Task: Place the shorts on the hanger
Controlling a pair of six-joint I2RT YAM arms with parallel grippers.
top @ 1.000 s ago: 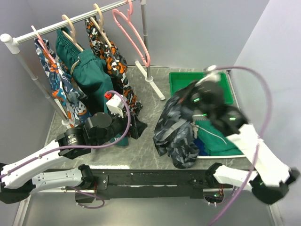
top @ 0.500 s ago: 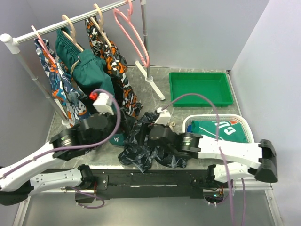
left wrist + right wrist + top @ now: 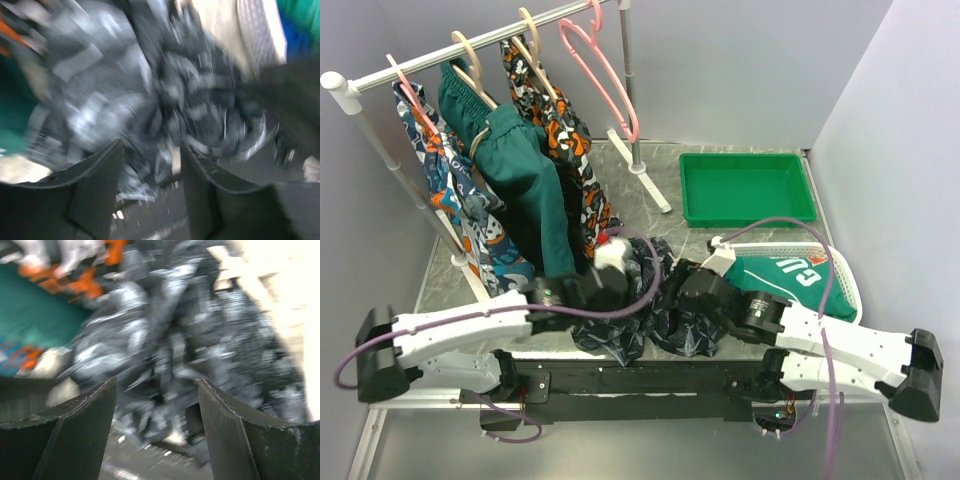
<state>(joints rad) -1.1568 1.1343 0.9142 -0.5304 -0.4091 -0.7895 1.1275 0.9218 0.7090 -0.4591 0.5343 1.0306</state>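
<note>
Grey stone-look worktop point(image 3: 438, 285), pale lilac walls on three sides.

Item 1: the shorts point(image 3: 685, 335), navy-grey with pale camouflage print. We find them crumpled in a heap at the near edge of the worktop, between the two arms, just beside the hem of the hanging dark green shorts point(image 3: 525, 170).

Item 2: the hanger point(image 3: 631, 128), pink. It hangs bare at the far right end of the clothes rail point(image 3: 440, 55), well apart from the heap.

Item 3: left end effector point(image 3: 150, 165). Its fingers are spread wide, with the camouflage fabric point(image 3: 125, 90) lying just beyond the tips. The view is blurred and we see nothing clamped.

Item 4: right end effector point(image 3: 155, 410). It is likewise spread wide over the same fabric point(image 3: 165, 355), blurred, gripping nothing we can see.

Item 5: orange-blue-white patterned shorts point(image 3: 560, 130) on the rail.

Item 6: green tray point(image 3: 748, 218) at the far right.

Item 7: white basket point(image 3: 850, 290) near the right arm, holding a green garment point(image 3: 790, 280).
</note>
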